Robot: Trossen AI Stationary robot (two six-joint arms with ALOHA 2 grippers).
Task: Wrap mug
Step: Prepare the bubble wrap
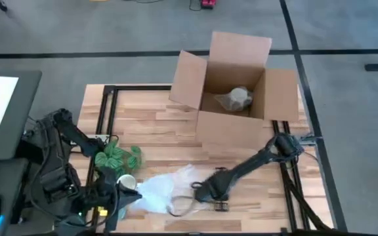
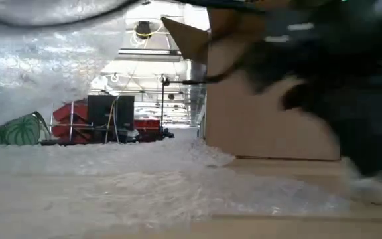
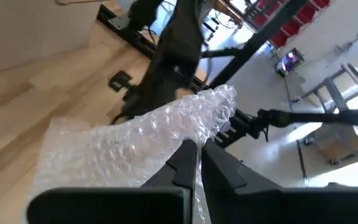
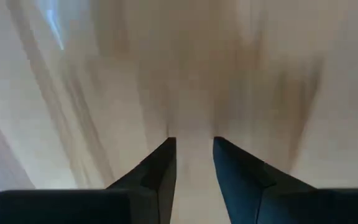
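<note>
On the wooden table point(image 1: 156, 124) the mug point(image 1: 126, 181) sits at the near-left edge right beside the left gripper point(image 1: 113, 196), which pinches the bubble wrap point(image 1: 163, 187), while the right gripper point(image 1: 202, 193), fingers slightly apart and empty, hangs further off.

We see open cardboard box point(image 1: 231, 85) at table's point(image 1: 156, 121) far side, wrapped bundle point(image 1: 235, 99) inside. Mug point(image 1: 126, 181) at near-left beside bubble wrap point(image 1: 166, 189), green leafy plant point(image 1: 118, 158) just beyond. Right gripper point(image 1: 202, 193) at wrap's edge.
</note>
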